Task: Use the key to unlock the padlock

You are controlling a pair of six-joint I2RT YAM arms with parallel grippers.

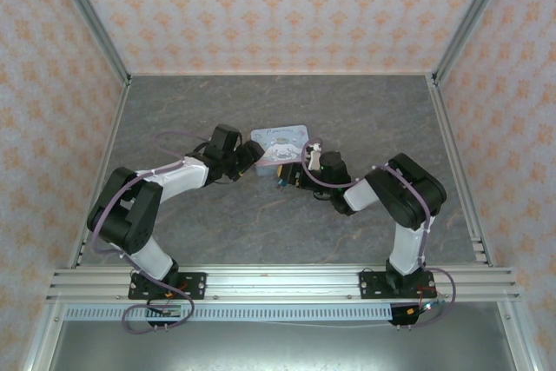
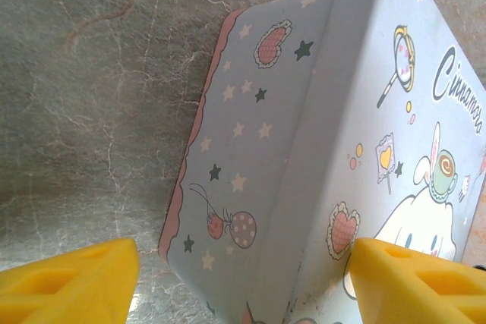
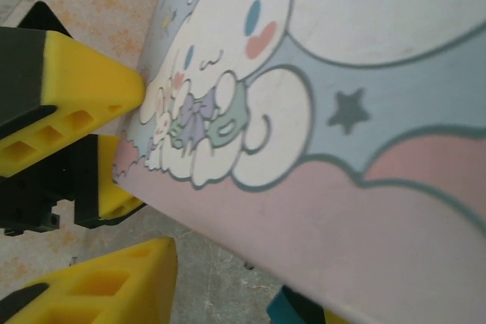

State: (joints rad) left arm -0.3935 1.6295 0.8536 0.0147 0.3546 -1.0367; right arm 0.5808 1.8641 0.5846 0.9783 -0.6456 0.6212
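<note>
The pastel cartoon tin (image 1: 280,143) lies on the table between both arms. My left gripper (image 2: 243,282) is open astride the tin's (image 2: 304,149) near corner. One yellow finger (image 2: 418,278) sits over the lid and the other finger (image 2: 68,282) stands clear of the side wall. A teal corner of the padlock (image 3: 292,310) pokes out from under the tin's pink edge (image 3: 319,218). My right gripper (image 3: 250,310) is open, with the padlock in the gap close to its right finger. The key is hidden.
The left arm's yellow fingers (image 3: 83,96) touch the far side of the tin in the right wrist view. Grey marbled table (image 1: 365,119) runs around the tin, closed in by patterned walls (image 1: 278,6) and aluminium posts (image 1: 95,23).
</note>
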